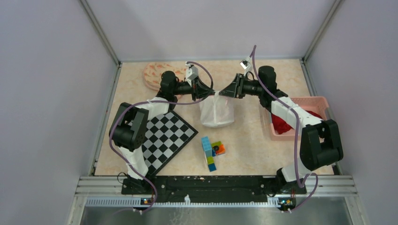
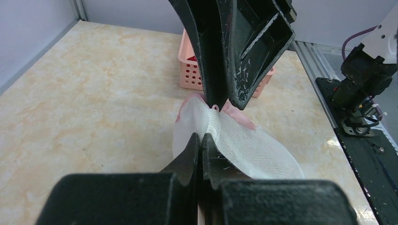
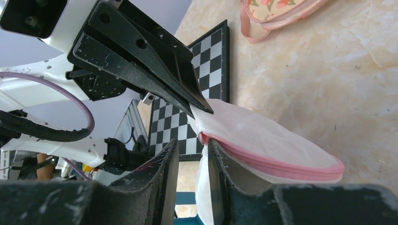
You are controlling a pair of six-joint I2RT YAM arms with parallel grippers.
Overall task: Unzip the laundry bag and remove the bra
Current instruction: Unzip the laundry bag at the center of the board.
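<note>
A white mesh laundry bag (image 1: 217, 112) with a pink zipper (image 3: 281, 164) hangs between my two grippers above the table's middle. My left gripper (image 1: 210, 93) is shut on the bag's top edge, as the left wrist view (image 2: 201, 138) shows with mesh (image 2: 244, 140) spilling from the tips. My right gripper (image 1: 220, 93) faces it at the zipper's end. Its jaws (image 3: 191, 143) stand a narrow gap apart, with the bag (image 3: 263, 136) lying against the outer side of one finger. A small zipper ring (image 2: 216, 108) sits at the right gripper's tips. The bra is hidden.
A pink basket (image 1: 309, 101) holding red cloth (image 1: 281, 124) stands at the right. A chessboard (image 1: 166, 136) lies at the left under the left arm. Coloured toy blocks (image 1: 211, 152) lie in front. A floral pouch (image 1: 152, 75) lies at the far left.
</note>
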